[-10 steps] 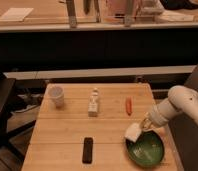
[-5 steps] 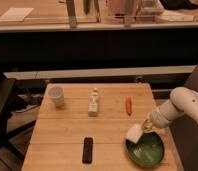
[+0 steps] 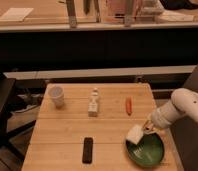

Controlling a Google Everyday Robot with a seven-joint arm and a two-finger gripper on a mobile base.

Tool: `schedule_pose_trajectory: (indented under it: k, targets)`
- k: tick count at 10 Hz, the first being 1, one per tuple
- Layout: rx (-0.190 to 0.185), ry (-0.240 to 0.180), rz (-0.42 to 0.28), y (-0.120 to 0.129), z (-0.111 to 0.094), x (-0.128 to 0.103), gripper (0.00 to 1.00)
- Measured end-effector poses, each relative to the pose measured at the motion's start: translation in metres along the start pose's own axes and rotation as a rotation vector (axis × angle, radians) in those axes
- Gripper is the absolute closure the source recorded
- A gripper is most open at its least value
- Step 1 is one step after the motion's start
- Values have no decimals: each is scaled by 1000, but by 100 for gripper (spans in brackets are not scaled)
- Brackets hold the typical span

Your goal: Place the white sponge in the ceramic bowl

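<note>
The white sponge [image 3: 134, 134] is an off-white block at the left rim of the ceramic bowl, tilted and slightly above it. The ceramic bowl [image 3: 148, 150] is dark green with a glossy inside and sits at the table's near right corner. My gripper [image 3: 143, 131] comes in from the right on a white arm and is part open at the sponge, just over the bowl's upper left edge.
On the wooden table [image 3: 67, 135] stand a white cup [image 3: 56, 96] at the left and a small white bottle [image 3: 94, 103] in the middle. An orange carrot-like piece [image 3: 128, 105] lies right of it. A black rectangular object [image 3: 87, 150] lies near the front edge.
The sponge and gripper have barely moved, but the gripper has opened partway. Nothing else moved.
</note>
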Motion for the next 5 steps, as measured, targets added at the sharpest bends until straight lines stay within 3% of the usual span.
schedule_pose_trajectory:
  k: [1,3,5]
  targets:
    - [-1,0,1,1,0,0,57]
    - [-3,-1,2,2,1,-1,44]
    - [-5,-1,3,4,2,-1,43]
